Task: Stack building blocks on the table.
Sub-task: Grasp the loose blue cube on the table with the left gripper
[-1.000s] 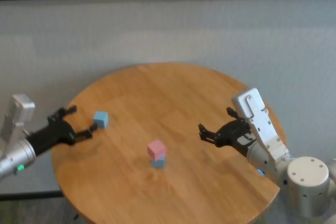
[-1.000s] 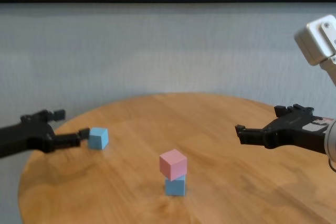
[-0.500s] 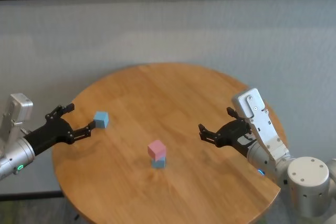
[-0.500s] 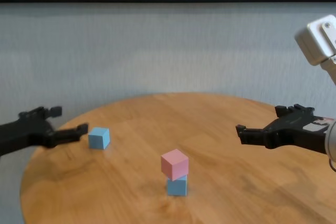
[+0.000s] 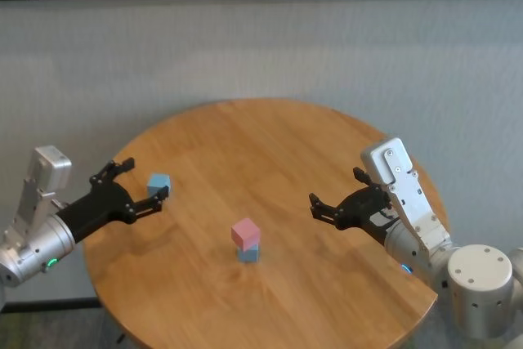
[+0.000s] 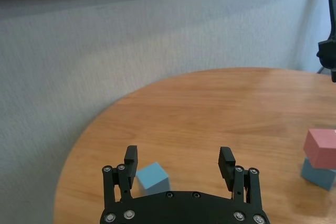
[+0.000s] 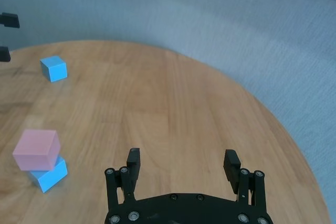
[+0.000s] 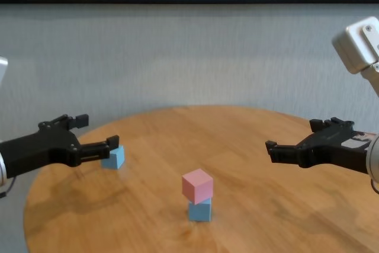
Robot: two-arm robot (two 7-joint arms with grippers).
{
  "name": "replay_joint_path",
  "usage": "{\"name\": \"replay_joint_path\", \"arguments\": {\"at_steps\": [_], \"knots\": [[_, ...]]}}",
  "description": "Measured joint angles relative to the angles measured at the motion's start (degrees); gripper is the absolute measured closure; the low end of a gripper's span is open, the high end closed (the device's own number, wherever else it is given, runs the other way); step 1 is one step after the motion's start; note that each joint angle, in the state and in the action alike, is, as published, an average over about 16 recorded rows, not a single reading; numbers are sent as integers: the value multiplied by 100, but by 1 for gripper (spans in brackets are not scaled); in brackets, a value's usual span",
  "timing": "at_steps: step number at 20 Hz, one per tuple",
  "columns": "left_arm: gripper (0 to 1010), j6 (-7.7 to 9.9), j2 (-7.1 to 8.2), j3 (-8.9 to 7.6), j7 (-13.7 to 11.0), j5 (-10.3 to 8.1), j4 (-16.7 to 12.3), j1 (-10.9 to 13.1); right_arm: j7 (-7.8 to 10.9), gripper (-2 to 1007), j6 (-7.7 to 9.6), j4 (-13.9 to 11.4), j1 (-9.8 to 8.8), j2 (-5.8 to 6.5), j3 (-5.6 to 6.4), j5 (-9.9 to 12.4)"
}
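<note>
Table: round top of honey-coloured wood planks [image 5: 270, 145], carrying all three blocks.
Stack: pink block [image 5: 244, 233] sits on a light blue block [image 5: 246, 253] near the middle of the table, a little toward the robot; the pink one is turned slightly askew on the blue one below it.
Loose block: second light blue cube [image 5: 158, 183] rests on the wood at the table's left side, well apart from the stack.
Left gripper: [image 5: 139, 185] hangs low over the left edge of the table, fingers spread wide and holding nothing. In the left wrist view the loose cube [image 6: 152, 177] lies just ahead of the finger [image 6: 130, 157] on one side, not centred in the gap. Contact between finger and cube cannot be told.
Right gripper: [image 5: 337, 196] hovers above the right part of the table, well apart from the stack, fingers spread wide with only bare wood showing between them.
</note>
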Motion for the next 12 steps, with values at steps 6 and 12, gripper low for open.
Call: {"name": "replay_joint_path", "arguments": {"at_steps": [6, 12], "knots": [[10, 245, 35, -52, 133, 140, -407, 196, 0, 0, 0, 0, 0, 0, 0, 0], [10, 357, -46, -94, 207, 280, -280, 95, 0, 0, 0, -1, 0, 0, 0, -1]]}}
